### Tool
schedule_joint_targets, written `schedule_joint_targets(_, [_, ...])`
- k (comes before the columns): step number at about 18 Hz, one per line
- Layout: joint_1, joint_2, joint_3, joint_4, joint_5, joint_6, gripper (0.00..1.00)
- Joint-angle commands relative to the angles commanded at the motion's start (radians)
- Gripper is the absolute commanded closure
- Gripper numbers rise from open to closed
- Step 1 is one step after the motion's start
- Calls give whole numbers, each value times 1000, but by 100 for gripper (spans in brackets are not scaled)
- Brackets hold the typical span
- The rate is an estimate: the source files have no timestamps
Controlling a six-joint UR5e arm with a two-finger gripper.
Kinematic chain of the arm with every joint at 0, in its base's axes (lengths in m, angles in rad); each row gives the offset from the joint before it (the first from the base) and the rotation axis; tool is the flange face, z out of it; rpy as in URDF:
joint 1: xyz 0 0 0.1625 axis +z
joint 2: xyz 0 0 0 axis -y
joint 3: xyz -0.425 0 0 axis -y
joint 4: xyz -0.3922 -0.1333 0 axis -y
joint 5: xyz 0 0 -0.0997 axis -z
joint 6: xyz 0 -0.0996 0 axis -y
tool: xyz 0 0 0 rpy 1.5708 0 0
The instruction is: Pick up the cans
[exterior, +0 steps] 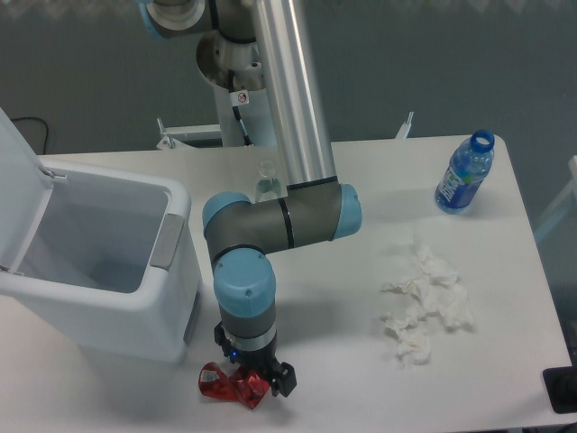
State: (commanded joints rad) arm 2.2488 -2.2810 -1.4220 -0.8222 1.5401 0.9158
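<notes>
Near table front edge, red can (pixel 231 385) under hand (pixel 255 370)

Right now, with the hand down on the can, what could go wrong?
1. The red can is crushed and lumpy, so the hand may get an uneven hold and let it slip or spin.
2. The can lies near the table's front edge; a nudge could push it off.
3. The bin stands close; lifting could clip it.
</notes>
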Motion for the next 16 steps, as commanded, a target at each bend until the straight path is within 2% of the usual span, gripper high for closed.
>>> schedule_joint_targets(16, [-2,-3,-9,0,35,3,3])
